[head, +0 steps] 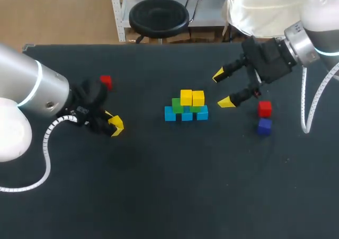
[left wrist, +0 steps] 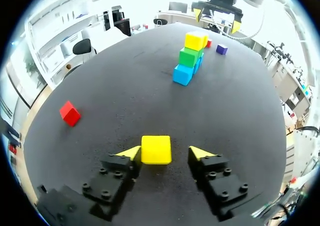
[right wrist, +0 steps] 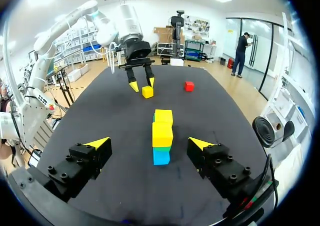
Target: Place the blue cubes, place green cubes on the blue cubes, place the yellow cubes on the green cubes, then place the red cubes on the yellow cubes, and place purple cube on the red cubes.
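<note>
Left gripper [left wrist: 164, 153] is low over the black matte table [head: 159, 196], at 9 o'clock from the stack and well apart from it; its fingers are spread. A loose small yellow cube [left wrist: 156, 150] sits on the table between them; it touches one yellow tip and there is a gap to the other, so it is not gripped. A small red cube [head: 106, 81] lies on the table near this gripper, at its 12 o'clock in the head view.

The stack is at table centre: three blue cubes [head: 186, 115] in a row at the bottom, with small gaps between them; two green cubes [head: 177, 105] on them; two stacked yellow cubes [head: 186, 97] on the green, side by side.

Right gripper [head: 222, 89] is near the stack, at its 2 o'clock; fingers are wide apart, holding nothing. In the right wrist view the stack lies ahead of it, between the lines of the two fingers.

A second red cube [head: 265, 108] is on the table at 3 o'clock from the stack, just past the right gripper; a small purple cube [head: 264, 126] is just beside it at its 6 o'clock, with a slim gap.
</note>
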